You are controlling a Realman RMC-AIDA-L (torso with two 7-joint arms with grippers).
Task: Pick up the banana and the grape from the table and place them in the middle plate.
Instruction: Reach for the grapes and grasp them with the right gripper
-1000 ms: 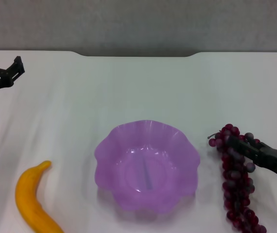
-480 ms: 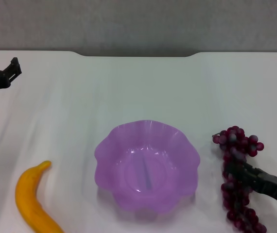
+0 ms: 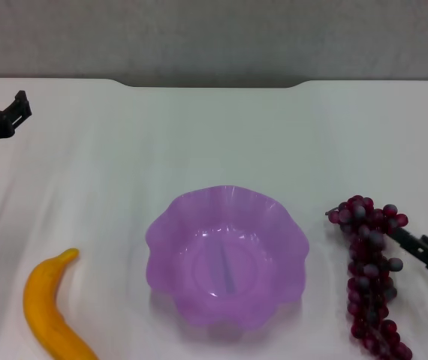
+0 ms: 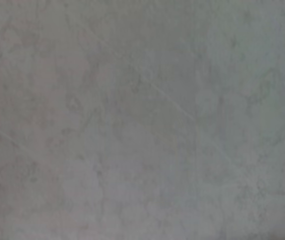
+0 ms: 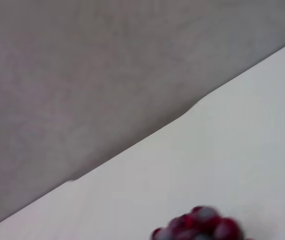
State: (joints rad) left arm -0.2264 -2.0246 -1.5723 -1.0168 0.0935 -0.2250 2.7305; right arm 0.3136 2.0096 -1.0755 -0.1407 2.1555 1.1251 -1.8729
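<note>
Head view shows the table (image 3: 199, 135), a plain white top with a dark notched far edge, and beyond it a mottled grey floor. The plate (image 3: 227, 257) sits near the middle of the near side: translucent purple plastic, bowl-like, with a wavy scalloped rim and nothing in it. The banana (image 3: 49, 307) lies on the table well to the left of the plate, smooth, yellow-orange and curved, with its lower end cut off by the frame edge. The grape (image 3: 369, 270) lies on the table to the right of the plate, a long bunch of small dark red-purple fruits, some frosted grey, with a short brown stem at the upper end; the bunch's tail runs out of the frame.

The right gripper (image 3: 424, 251) reaches in from the right edge, its dark tip touching or just beside the upper part of the bunch. Only that tip shows, so I cannot tell how its jaws stand. The left gripper (image 3: 4, 120) hangs at the far left edge, well apart from the banana, with its jaws spread.

Right wrist view shows the table's far edge, grey floor and a few blurred grapes (image 5: 200, 227) at the frame's edge. Left wrist view gives only mottled grey surface.
</note>
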